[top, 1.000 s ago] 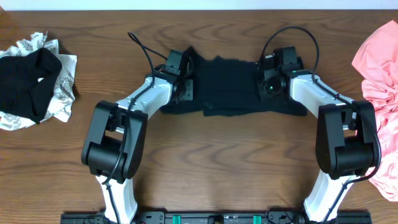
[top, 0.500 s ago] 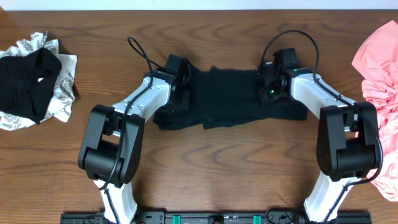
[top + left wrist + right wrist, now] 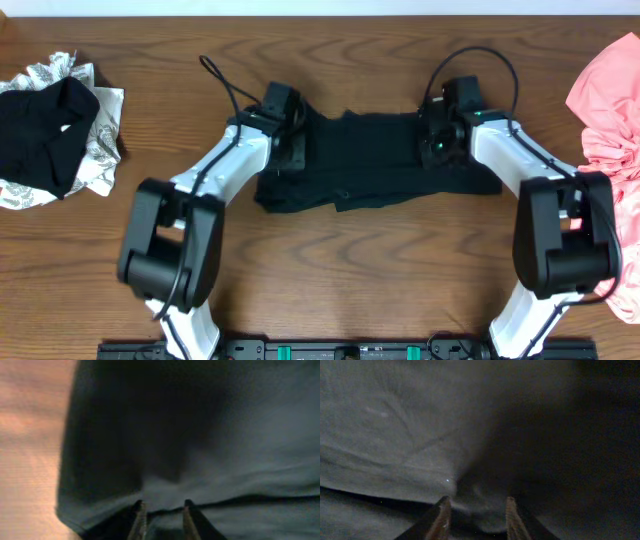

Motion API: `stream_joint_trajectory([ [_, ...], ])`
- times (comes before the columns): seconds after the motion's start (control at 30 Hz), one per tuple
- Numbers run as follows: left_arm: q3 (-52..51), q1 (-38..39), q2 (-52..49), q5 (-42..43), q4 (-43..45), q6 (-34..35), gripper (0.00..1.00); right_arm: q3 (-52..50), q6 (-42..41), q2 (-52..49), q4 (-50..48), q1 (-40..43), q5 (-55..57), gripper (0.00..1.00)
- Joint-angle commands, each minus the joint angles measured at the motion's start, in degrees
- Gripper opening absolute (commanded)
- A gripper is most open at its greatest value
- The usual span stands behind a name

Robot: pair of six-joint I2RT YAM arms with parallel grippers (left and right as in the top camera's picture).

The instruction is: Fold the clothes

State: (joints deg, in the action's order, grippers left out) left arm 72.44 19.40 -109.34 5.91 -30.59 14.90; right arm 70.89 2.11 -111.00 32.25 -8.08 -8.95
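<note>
A black shirt [image 3: 375, 165] lies in a wide folded band across the middle of the table. My left gripper [image 3: 296, 148] rests on its left end, and my right gripper [image 3: 438, 150] on its right part. In the left wrist view, the left gripper [image 3: 162, 507] has its fingers apart over a raised ridge of the black shirt [image 3: 210, 435]. The right wrist view shows the right gripper [image 3: 477, 504] parted the same way, a small bunch of the shirt [image 3: 395, 435] between the tips. Neither gripper pinches the cloth.
At the far left lies another black garment [image 3: 45, 130] on a white-grey patterned piece [image 3: 100, 150]. A salmon-pink tee [image 3: 612, 120] is heaped at the right edge. Cables loop above both wrists. Bare wood [image 3: 370, 270] shows in front of the shirt.
Both grippers have gone from shut to parted, letting go of the black shirt. The shirt has shifted a little toward the front and lies flatter.
</note>
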Motion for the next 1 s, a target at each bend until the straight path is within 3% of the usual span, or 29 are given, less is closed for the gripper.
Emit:
stream_joint_trajectory([
  [0.0, -0.02, 0.04, 6.16, -0.63, 1.53, 0.17, 0.41, 3.74, -1.9, 6.14, 1.01, 0.68, 1.27, 0.44],
  [0.1, -0.02, 0.04, 9.73, -0.59, 1.01, 0.2, 0.55, 4.42, -5.14, 10.21, 4.76, 1.92, 1.97, 0.52],
  [0.37, -0.07, 1.57, 12.31, 0.07, -7.56, 2.36, 0.6, 4.26, -17.11, 14.58, 20.61, 8.48, 11.32, 0.55],
  [0.47, -0.11, 2.45, 12.15, 0.04, -9.62, 2.34, 0.8, 3.04, -20.15, 14.58, 22.62, 11.78, 10.82, 0.55],
  [0.53, -0.11, 2.73, 12.15, 0.04, -10.25, 2.34, 0.87, 1.77, -22.05, 14.58, 22.82, 13.86, 10.84, 0.52],
  [0.97, -0.11, 2.75, 12.15, 0.02, -10.32, 2.34, 0.91, -10.27, -24.61, 14.58, 11.67, 20.35, 5.35, 0.49],
])
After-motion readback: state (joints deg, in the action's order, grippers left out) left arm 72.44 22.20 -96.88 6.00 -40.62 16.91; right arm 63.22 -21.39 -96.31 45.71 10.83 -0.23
